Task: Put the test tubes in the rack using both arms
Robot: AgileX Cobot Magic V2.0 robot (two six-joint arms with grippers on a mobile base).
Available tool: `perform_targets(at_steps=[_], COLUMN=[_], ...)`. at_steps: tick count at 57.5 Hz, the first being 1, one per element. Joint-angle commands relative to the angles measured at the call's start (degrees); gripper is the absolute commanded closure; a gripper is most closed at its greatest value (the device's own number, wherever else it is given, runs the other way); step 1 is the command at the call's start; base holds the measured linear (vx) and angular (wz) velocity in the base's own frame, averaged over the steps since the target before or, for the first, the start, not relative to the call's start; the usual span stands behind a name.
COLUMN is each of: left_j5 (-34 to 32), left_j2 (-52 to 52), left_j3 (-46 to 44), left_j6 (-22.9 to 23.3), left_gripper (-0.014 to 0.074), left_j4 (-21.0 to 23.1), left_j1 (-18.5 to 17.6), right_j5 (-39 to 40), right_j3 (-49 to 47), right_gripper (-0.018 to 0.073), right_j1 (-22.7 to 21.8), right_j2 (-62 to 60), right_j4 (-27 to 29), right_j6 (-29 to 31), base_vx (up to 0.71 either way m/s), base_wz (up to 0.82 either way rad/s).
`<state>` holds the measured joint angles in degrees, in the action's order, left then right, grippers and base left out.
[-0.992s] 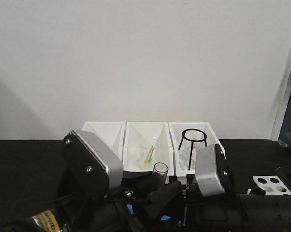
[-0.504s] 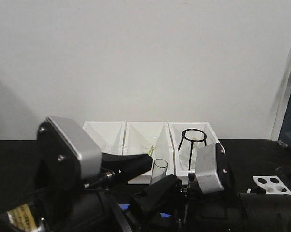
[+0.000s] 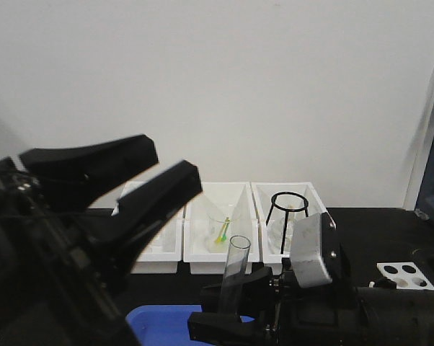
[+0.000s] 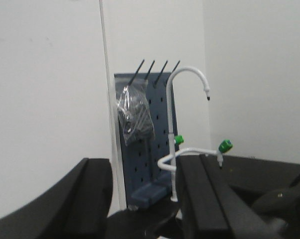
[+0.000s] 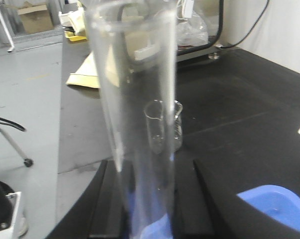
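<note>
Front view: low, looking across the black tabletop (image 3: 375, 223) to the wall (image 3: 217, 86). Left wrist view: past its jaws, a faucet (image 4: 190, 79) at 12 o'clock. Right wrist view: tight on the test tube (image 5: 140, 124), also at the front view's 6 o'clock.

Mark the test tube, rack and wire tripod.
test tube (image 3: 235, 265), front-facing view, upper glass wall.
rack (image 3: 406, 275), front-facing view, top plate between holes.
black wire tripod (image 3: 282, 231), front-facing view, front leg.

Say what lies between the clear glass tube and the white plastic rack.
Front-facing view: the right arm's grey wrist housing, between tube and rack.
</note>
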<state>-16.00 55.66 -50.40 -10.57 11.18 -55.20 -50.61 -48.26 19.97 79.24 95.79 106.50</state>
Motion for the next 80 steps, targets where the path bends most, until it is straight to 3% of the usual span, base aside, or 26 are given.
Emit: perform_targets(at_steps=[1, 9, 17, 28, 42, 48, 56, 80], left_j5=[-4.3, -0.6, 2.2, 3.4, 3.3, 3.5, 4.5, 6.4], left_j2=[-2.9, -4.3, -4.3, -3.9, -3.9, -3.5, -2.5, -1.9], left_j3=[-2.3, -2.3, -2.3, -2.3, -2.3, -2.3, -2.3, -2.3], left_j6=[0.1, -2.3, -2.8, -2.8, -2.8, -2.8, -2.8, -2.8], left_gripper=[0.0169, 0.0169, 0.0169, 0.0169, 0.0169, 0.0169, 0.0169, 0.0169], left_j4=[0.0, 0.0, 0.0, 0.0, 0.0, 0.0, 0.0, 0.0], left_j1=[0.0, 0.0, 0.0, 0.0, 0.0, 0.0, 0.0, 0.0], right_j5=[1.2, 7.2, 9.7, 9.6, 7.6, 7.6, 7.8, 6.7], right_j3=[-1.8, -1.8, -1.8, -1.8, -1.8, -1.8, -1.8, -2.0], right_gripper=[0.0567, 0.0566, 0.0566, 0.0566, 0.0566, 0.0566, 0.0566, 0.0566], right_j1=[-0.2, -0.8, -5.9, -18.6, -39.1, -44.6, -47.6, -47.7], right_j2=[-1.4, -1.4, -1.4, -1.4, -1.4, -1.4, -0.7, 7.1], right_j4=[6.5, 6.5, 6.5, 6.5, 6.5, 6.5, 6.5, 6.5], right_j6=[2.9, 6.4, 5.8, 4.9, 2.3, 1.9, 3.5, 10.0], base_vx=[0.0, 0.0, 0.0, 0.0, 0.0, 0.0, 0.0, 0.0], base_wz=[0.0, 0.0, 0.0, 0.0, 0.0, 0.0, 0.0, 0.0])
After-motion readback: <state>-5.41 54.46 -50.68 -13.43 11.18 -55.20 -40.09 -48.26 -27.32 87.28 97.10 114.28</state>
